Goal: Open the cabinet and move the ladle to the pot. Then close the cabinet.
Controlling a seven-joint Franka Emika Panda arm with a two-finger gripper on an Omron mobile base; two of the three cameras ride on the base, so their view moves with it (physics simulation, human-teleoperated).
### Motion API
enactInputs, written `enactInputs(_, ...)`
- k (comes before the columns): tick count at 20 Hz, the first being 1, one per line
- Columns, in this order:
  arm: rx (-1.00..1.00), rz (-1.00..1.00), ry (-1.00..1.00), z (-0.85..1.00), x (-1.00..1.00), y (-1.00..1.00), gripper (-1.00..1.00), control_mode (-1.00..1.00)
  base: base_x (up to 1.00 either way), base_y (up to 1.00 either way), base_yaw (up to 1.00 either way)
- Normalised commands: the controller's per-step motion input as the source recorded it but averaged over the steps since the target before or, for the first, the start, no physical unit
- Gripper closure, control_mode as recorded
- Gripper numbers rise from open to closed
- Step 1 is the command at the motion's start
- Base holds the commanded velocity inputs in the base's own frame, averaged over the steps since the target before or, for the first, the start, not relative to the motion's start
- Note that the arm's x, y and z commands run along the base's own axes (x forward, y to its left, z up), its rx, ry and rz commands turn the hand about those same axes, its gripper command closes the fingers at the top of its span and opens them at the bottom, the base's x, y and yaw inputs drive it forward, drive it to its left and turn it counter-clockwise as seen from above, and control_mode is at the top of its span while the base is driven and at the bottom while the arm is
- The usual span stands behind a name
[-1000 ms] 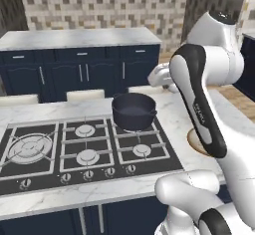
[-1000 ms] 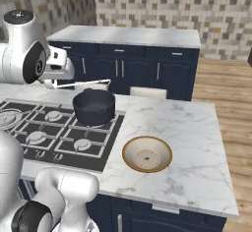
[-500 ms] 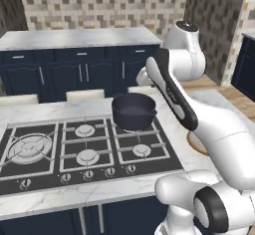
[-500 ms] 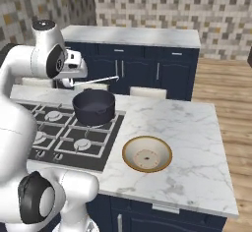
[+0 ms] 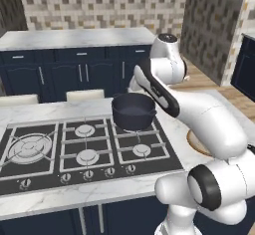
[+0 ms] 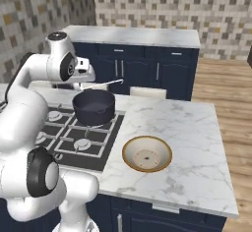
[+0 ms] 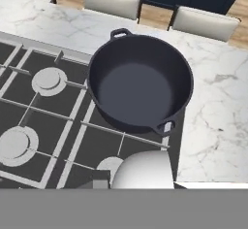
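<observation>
While the arm leans in over the stove, this is how it stands, line by line:

Pincer: the gripper [image 6: 92, 83] is closed, and from the right side it looks clamped on one end of the ladle [image 6: 112, 82], level with the pot's far rim.
Ladle: up in the air, its thin silvery handle lying roughly level and pointing away from the hand, just behind and above the pot [image 6: 94, 106]. Not in the pot yet.
Pot: dark, round, sitting at the right-hand edge of the stove [image 5: 50, 149], half over a rear burner. From the hand's camera it lies straight below, wide open mouth [image 7: 140, 85], nothing inside.
Bowl: a shallow beige one [image 6: 146, 153] on the marble counter [image 6: 187, 142], well apart from the pot. Not the target.
How the ladle should handle: I'd call it light and stiff, a smooth metal rod, so it may swivel or slip in a two-finger pinch if the arm swings hard.
Where to hold: on the straight handle, not at the bowl end as now. A grip nearer the middle would balance better than one at the end.
Next move, my guess: bring it forward over the opening, lower it, then let go gently. The mouth is no wider than the ladle is long.
Risk: a drop from this height could bounce off the rim.
After that: the cabinet door has to be shut.
</observation>
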Motion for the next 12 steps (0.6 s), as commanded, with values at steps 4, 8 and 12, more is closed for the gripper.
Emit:
enactInputs(4,-0.01,0.0,0.04,-0.5,0.59,0.0,1.0,-1.0,0.0,0.0,0.0)
enactInputs(8,-0.01,0.0,0.04,-0.54,0.5,0.02,1.0,-1.0,0.0,0.0,0.0)
enactInputs(12,-0.02,0.0,0.03,-0.53,0.39,0.05,1.0,-1.0,0.0,0.0,0.0)
